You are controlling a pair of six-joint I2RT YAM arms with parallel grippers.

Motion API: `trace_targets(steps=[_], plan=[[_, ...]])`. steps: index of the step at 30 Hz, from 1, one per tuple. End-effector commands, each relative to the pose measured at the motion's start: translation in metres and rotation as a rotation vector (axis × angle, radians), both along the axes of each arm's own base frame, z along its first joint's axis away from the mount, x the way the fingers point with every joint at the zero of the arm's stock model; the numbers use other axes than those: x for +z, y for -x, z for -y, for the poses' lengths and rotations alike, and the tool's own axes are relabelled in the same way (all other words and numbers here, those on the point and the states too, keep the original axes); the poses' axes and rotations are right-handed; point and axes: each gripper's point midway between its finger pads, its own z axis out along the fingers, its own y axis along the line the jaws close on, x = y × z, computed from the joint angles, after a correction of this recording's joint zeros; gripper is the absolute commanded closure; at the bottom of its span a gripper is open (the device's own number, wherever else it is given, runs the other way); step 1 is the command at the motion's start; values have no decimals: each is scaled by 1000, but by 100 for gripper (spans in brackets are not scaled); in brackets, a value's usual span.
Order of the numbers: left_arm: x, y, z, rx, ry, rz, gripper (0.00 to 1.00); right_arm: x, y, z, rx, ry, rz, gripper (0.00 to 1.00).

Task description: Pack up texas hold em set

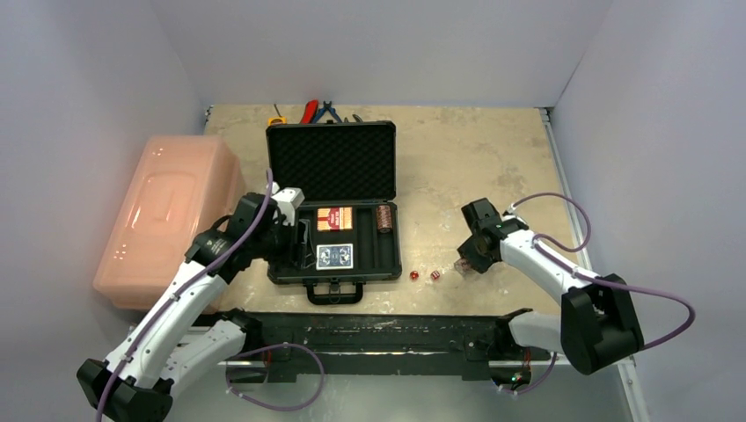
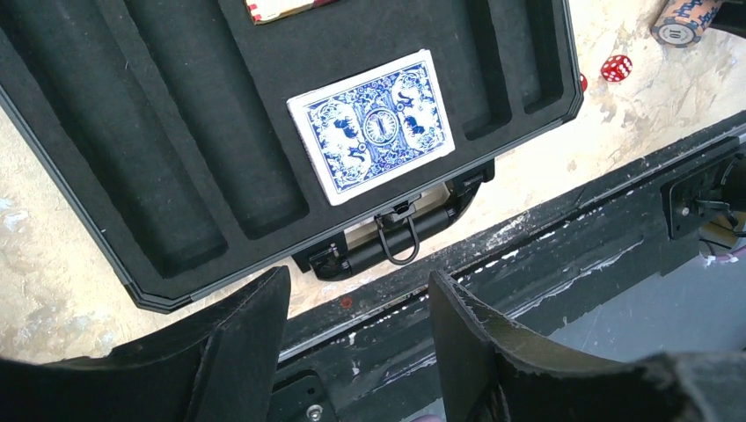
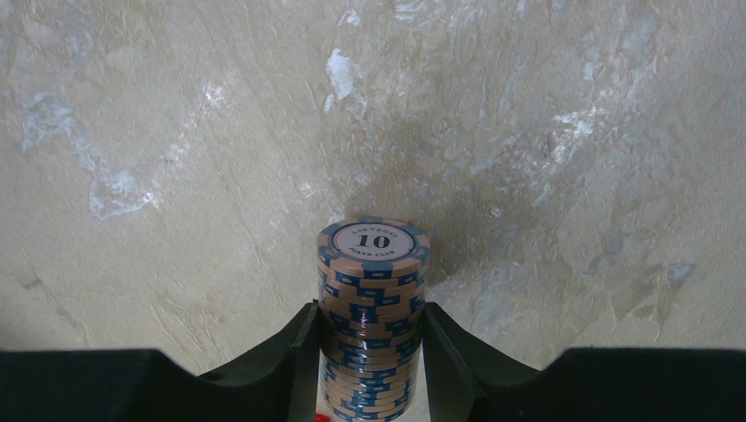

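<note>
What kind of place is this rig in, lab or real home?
Likely a lab robot cell: plain walls box in a worn table, two arms bolted to a black rail at its near edge, a poker case and pink bin as staged props.

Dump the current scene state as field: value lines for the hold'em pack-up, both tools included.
left tool: open, empty, by case's left side
right tool: closed on held chip roll
case: open, lid up
red deck: in case, centre well, far end
blue deck: in case, centre well, near end
cased chip roll: in a right-hand slot
red die, other red die: on table, right of case's front
pink bin: left of case
</note>
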Motion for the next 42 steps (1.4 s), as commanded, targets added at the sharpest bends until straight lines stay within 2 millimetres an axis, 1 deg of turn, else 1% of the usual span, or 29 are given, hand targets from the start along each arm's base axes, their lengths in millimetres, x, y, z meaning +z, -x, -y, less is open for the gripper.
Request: trace_targets(steps=[1,4,6,12,15,19,24,29,32,34,38,41,42], plan=[[22,-11,12,-55,32,71,42,-1,-5,1,19,15,-6,73],[25,-15,13,-65,27,79,41,8,-12,3,36,40,12,84],[27,-16,14,-70,23,82,42,16,-18,6,50,63,29,90],[29,-17,12,-70,10,91,42,43,-36,12,131,139,83,100],[28,-14,7,-69,-9,90,42,57,-43,12,178,157,112,100],[27,-9,-3,-42,-30,115,42,76,-57,-1,293,132,167,100],[33,-4,-3,-14,5,129,42,98,-70,-7,421,161,201,100],[26,0,-4,19,36,130,42,121,-81,-14,519,176,247,100],[23,2,-5,34,46,131,42,130,-85,-25,584,148,275,100],[25,2,-7,43,48,143,42,134,-86,-33,626,123,294,100],[24,2,-9,53,44,149,42,145,-89,-54,723,47,351,100],[23,1,-10,61,40,155,42,149,-89,-68,772,-11,370,100],[23,1,-11,63,39,159,42,150,-90,-70,779,-14,372,100]])
